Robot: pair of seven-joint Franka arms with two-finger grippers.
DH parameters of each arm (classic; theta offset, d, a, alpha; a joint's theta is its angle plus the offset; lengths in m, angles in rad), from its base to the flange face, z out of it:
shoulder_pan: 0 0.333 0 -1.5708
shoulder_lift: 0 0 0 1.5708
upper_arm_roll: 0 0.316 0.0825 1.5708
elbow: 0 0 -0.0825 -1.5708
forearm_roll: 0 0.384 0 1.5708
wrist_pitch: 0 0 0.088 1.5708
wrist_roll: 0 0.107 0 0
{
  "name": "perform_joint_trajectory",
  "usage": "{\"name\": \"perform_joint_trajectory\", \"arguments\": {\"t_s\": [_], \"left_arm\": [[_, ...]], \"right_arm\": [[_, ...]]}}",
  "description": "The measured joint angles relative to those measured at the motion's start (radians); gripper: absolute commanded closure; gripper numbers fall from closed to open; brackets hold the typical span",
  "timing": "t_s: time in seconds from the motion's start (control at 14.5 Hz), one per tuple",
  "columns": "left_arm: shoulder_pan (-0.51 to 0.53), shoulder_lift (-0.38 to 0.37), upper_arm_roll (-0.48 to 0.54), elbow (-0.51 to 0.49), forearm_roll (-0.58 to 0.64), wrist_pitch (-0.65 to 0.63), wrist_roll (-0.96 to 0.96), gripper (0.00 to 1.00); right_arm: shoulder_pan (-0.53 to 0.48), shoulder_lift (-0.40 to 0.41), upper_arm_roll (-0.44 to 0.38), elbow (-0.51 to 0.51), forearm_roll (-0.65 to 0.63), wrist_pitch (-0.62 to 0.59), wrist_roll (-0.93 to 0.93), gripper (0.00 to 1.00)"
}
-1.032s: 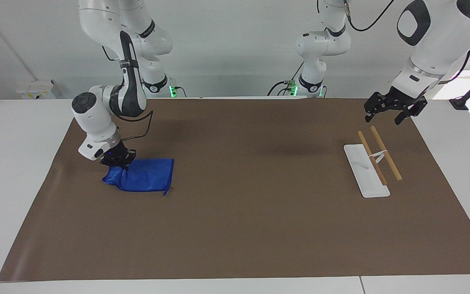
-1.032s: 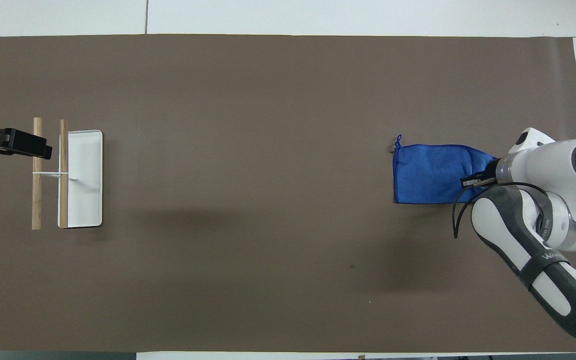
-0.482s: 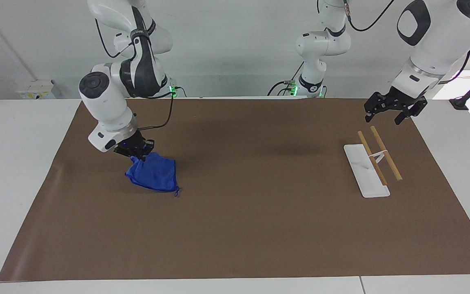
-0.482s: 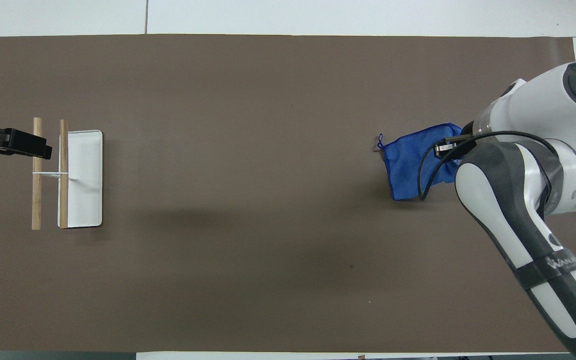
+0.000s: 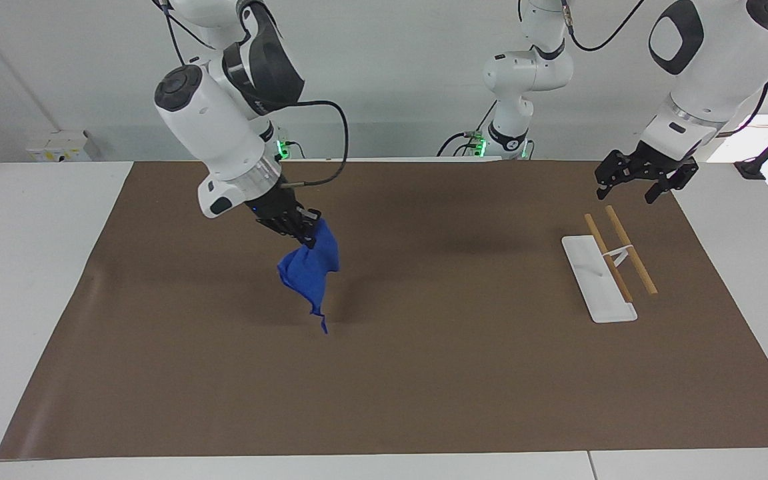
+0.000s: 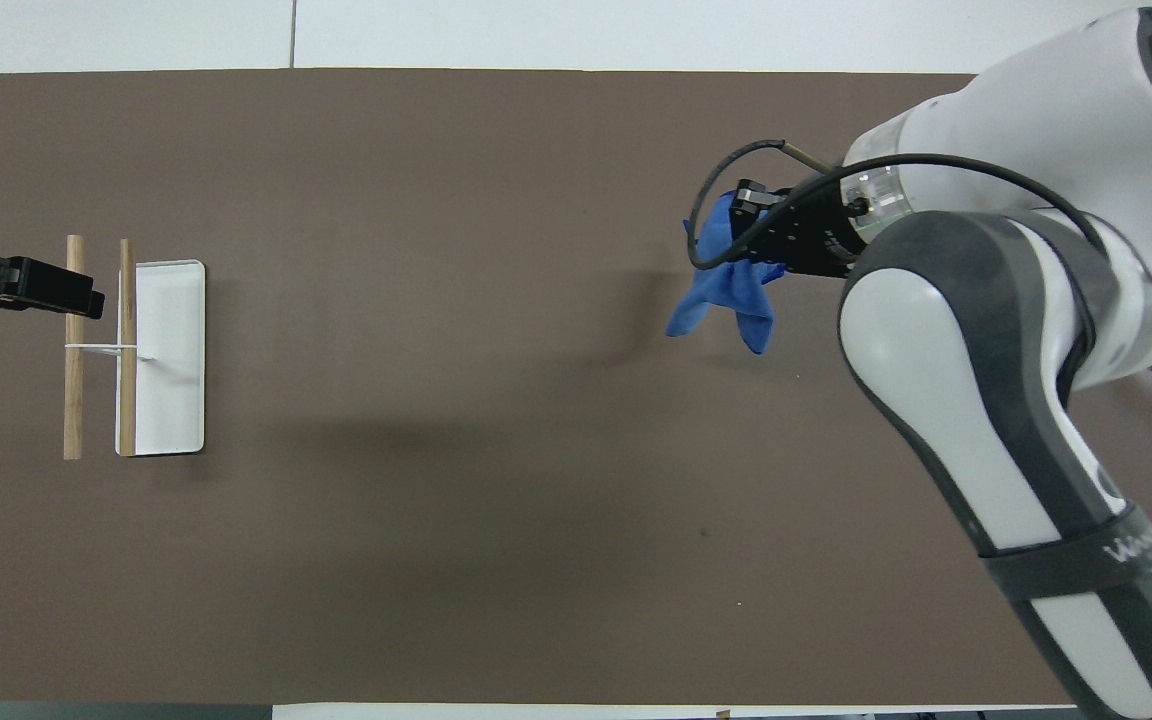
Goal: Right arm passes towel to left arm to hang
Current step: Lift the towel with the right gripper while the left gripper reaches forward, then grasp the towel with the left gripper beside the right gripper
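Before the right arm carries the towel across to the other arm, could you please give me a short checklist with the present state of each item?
1. Right gripper shut on the towel: ok.
2. Towel lifted off the brown mat: mostly ok; it hangs bunched, but whether its trailing tag still touches the mat, cannot tell.
3. Left gripper open to receive: ok; it waits over the mat's edge near the rack.
4. Rack upright, its two wooden bars bare: ok.
5. Mat between towel and rack free of objects: ok.
6. Enough loose cloth below the grip for the left gripper to take: ok.
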Motion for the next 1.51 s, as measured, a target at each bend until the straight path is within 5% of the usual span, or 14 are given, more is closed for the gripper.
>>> {"name": "perform_joint_trajectory", "arguments": {"t_s": [0.55,0.83,1.31,1.51], "left_arm": [[-0.010,0.000,-0.005,-0.001,0.000,0.007,-0.041,0.00],[-0.034,0.000,-0.012,-0.045,-0.081,0.066,-0.445,0.00],[-0.126,0.016,-0.016,-0.144,-0.197,0.316,-1.314,0.00],[-0.142,0.049,-0.017,-0.144,-0.244,0.364,-1.493,0.00]], "right_arm": [[0.238,0.042,0.001,0.004,0.250,0.393,0.483,1.00],[0.339,0.056,0.001,0.005,0.349,0.594,0.665,1.00],[0.411,0.062,0.001,0.009,0.479,0.701,0.714,1.00],[0.430,0.065,0.001,0.009,0.479,0.733,0.723,1.00]]}}
